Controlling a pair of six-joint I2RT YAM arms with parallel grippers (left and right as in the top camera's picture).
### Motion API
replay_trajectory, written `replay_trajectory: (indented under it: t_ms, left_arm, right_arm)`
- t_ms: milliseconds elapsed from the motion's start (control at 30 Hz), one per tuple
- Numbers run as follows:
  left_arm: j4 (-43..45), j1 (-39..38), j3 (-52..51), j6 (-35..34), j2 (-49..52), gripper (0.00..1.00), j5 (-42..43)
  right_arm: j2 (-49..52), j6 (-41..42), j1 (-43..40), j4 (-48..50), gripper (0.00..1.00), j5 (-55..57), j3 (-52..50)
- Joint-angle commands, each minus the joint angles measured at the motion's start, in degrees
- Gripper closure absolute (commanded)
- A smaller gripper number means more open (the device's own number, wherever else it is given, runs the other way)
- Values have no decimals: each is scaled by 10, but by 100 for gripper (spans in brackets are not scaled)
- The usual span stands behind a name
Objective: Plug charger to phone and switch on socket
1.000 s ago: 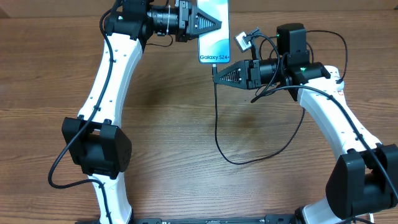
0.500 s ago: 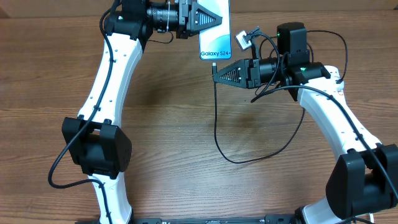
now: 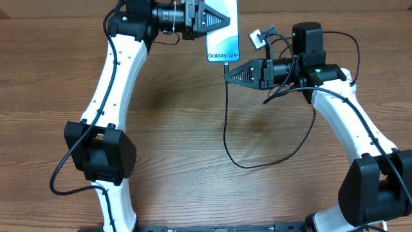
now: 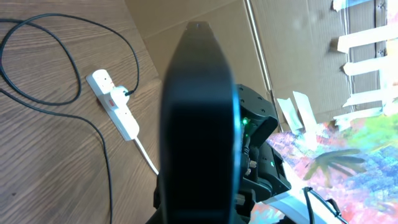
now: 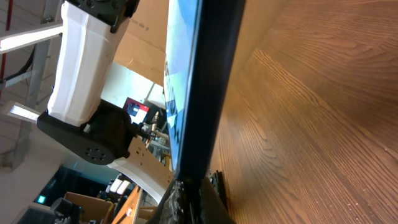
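Observation:
My left gripper [image 3: 219,18] is shut on the phone [image 3: 222,46] and holds it at the far edge of the table, lit screen up, with the "Galaxy S24" end toward the right arm. My right gripper [image 3: 227,73] is shut on the connector tip of the charger [image 3: 225,122], right at the phone's near end. In the right wrist view the phone [image 5: 208,87] stands edge-on, with the fingers [image 5: 194,200] at its bottom edge. In the left wrist view the phone's dark back [image 4: 199,118] fills the centre. The socket [image 4: 113,103] lies beyond it with the black plug [image 4: 127,93] in it.
The charger's black cable loops across the wooden table [image 3: 167,148] toward the front, then back under the right arm. The socket's thick white lead [image 4: 148,158] runs off behind the phone. Cardboard panels [image 4: 205,18] stand beyond the table's far edge.
My right gripper has shifted slightly right and farther with the connector, closer to the phone's near end. The phone and left gripper have barely moved.

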Motion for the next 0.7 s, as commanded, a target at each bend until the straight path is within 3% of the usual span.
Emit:
replay_trajectory:
  t_ms: [0, 433, 667]
  left_arm:
    - [6, -9, 6, 18, -17, 96, 3]
    - [8, -15, 6, 19, -17, 96, -16]
    - [55, -11, 6, -4, -17, 96, -19]
  right_arm:
    - [-15, 2, -2, 4, 96, -7, 11]
    - [-15, 2, -2, 4, 96, -23, 11]
    - [-15, 2, -2, -3, 96, -25, 11]
